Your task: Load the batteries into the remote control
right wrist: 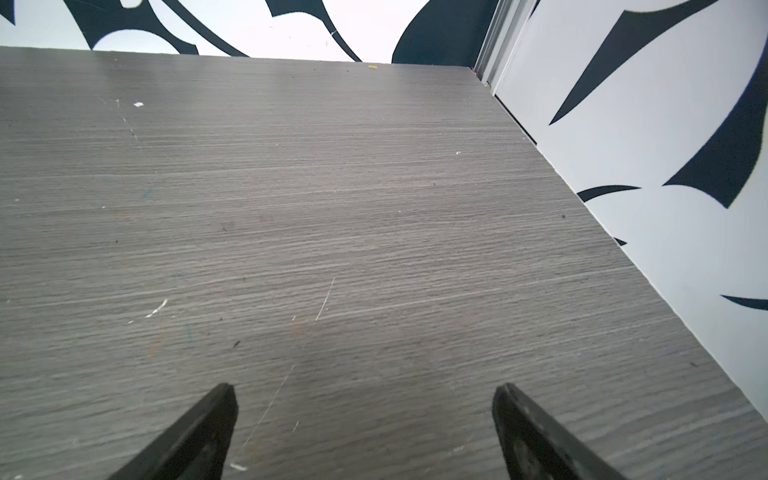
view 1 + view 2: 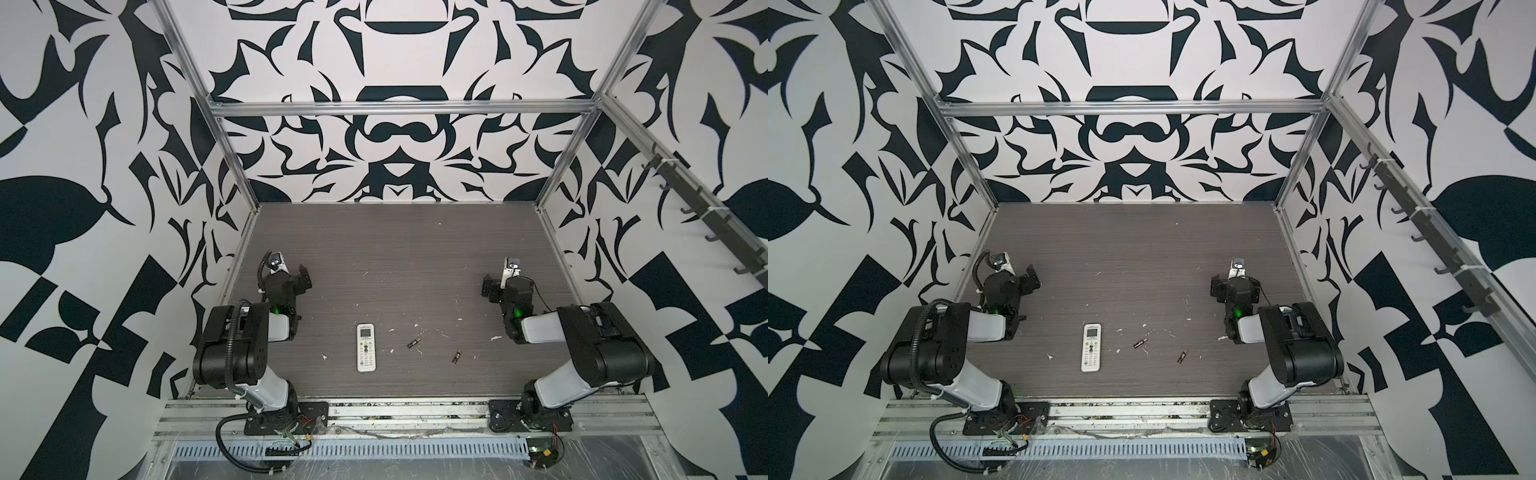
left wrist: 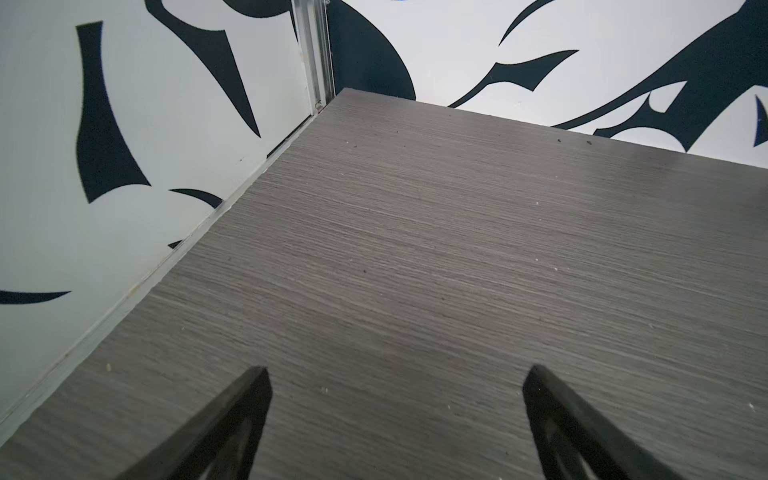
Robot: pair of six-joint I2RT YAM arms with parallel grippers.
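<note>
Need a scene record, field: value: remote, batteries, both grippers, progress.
remote control: flat on table, buttons up
first battery: loose on table, right of remote, not touching
second battery: loose, further right, apart from first
left gripper: open, empty, away from all items
right gripper: open, empty, away from all items
debris: white scraps scattered
progress: neither battery loaded

Grey woodgrain table (image 2: 395, 249), scuffed. White scraps (image 2: 494, 338) scattered over its front half, mostly right of centre. One yellow bit (image 1: 372, 66) at the far edge. Black-and-white patterned walls (image 2: 399, 158) on three sides, with an aluminium frame (image 2: 399, 109) at the corners. Hook rail (image 2: 698, 192) on the right wall. Slotted duct (image 2: 374, 449) beyond the front edge.
</note>
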